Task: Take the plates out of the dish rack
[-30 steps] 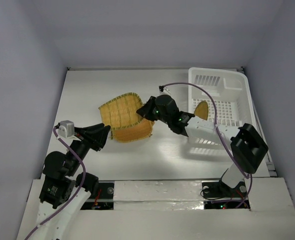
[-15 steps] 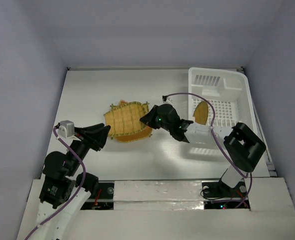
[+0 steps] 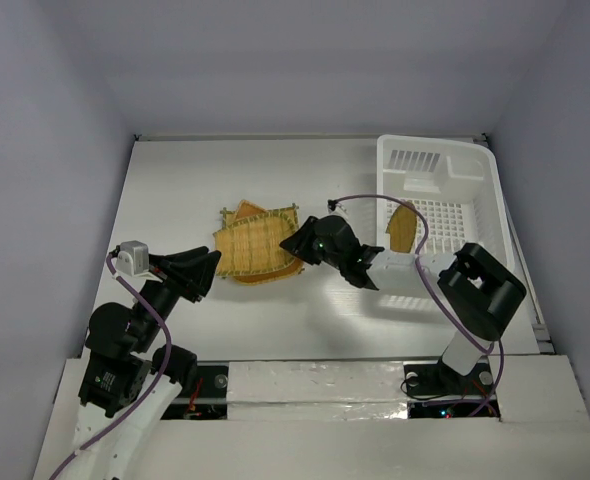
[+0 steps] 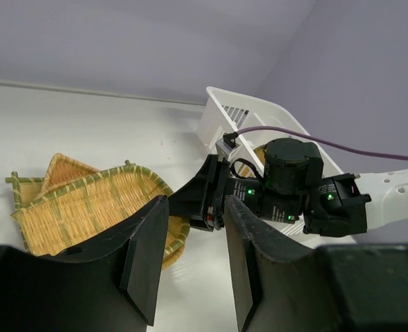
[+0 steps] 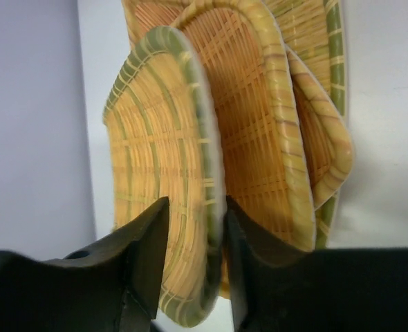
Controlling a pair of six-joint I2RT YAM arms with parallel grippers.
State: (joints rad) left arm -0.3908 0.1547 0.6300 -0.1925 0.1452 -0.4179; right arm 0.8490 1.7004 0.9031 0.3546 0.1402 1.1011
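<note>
- Top external: a stack of woven bamboo plates (image 3: pixel 247 250) lies flat on the bench (image 3: pixel 175 180), left of the white dish rack (image 3: pixel 437 146).
- The stack's top plate is squarish, and its long axis runs left to right, slightly skewed.
- This view shows the standing plate (image 3: pixel 405 228) in the rack. It is on edge and leaning, with its long axis running near to far.
- The right end effector (image 3: pixel 297 243) is at the stack's right edge. The left end effector (image 3: pixel 207 270) hangs just beside the stack's near-left corner, apart from it.
- Left wrist: the left end effector's fingers stand apart with nothing between them.
- This low view shows the stack's layers: a smaller plate pokes out at the far left, and a rounded one sits under the near right.
- Right wrist: only here do the jaws show, straddling the green-rimmed plate (image 5: pixel 164 173). I cannot tell whether they press it.
- Behind that plate, two more rims overlap.
</note>
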